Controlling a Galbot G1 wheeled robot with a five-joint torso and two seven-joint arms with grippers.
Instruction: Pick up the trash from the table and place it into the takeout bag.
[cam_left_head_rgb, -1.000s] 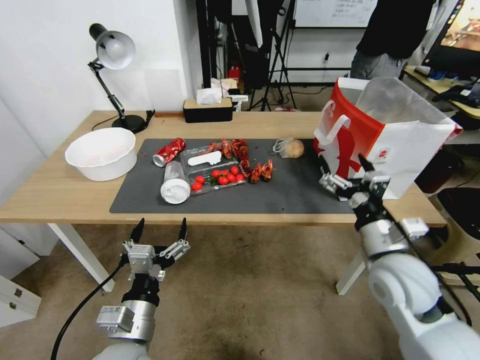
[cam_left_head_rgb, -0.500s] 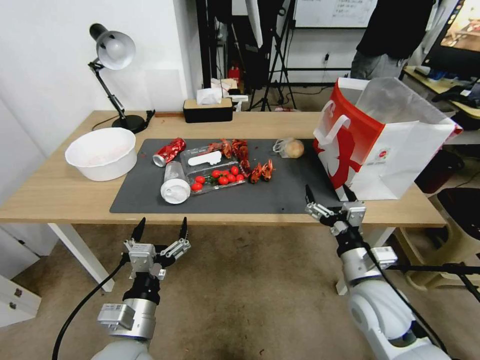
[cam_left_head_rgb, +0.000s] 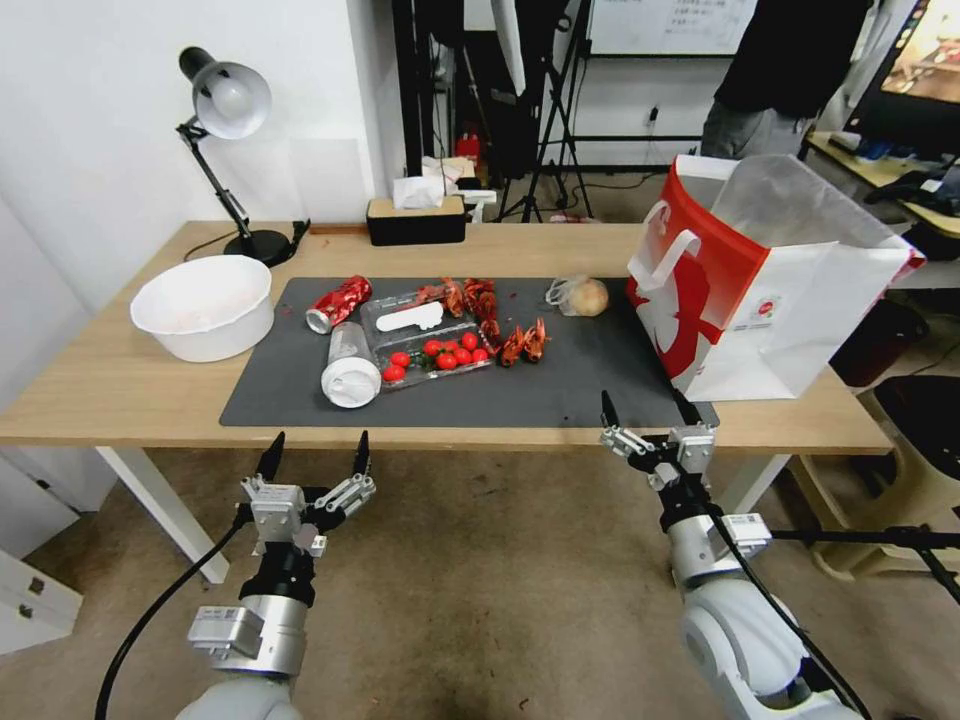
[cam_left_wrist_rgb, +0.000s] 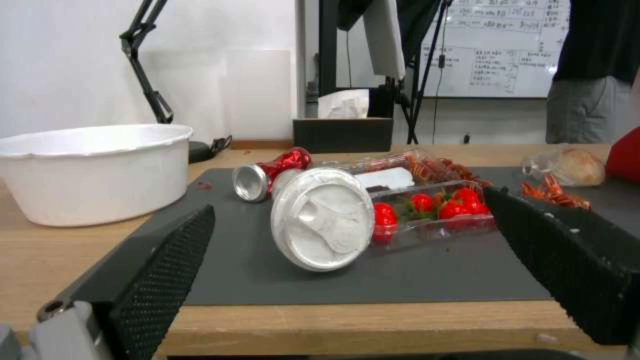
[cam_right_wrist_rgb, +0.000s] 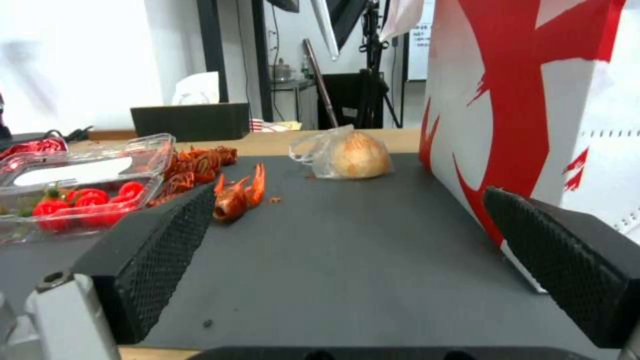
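Right gripper (cam_left_head_rgb: 647, 410) dropped back; one cup, one can (cam_left_head_rgb: 338, 303).

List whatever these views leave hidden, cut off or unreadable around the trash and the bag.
- Bag interior: head view, its walls hide any contents.
- Bag in right wrist view: top and far side cut off by the frame edge.
- Cup body: left wrist view, its lid faces the camera and hides it.
- Can label: head view, too small to read.
- Small bag contents: a rounded beige item, kind unclear.
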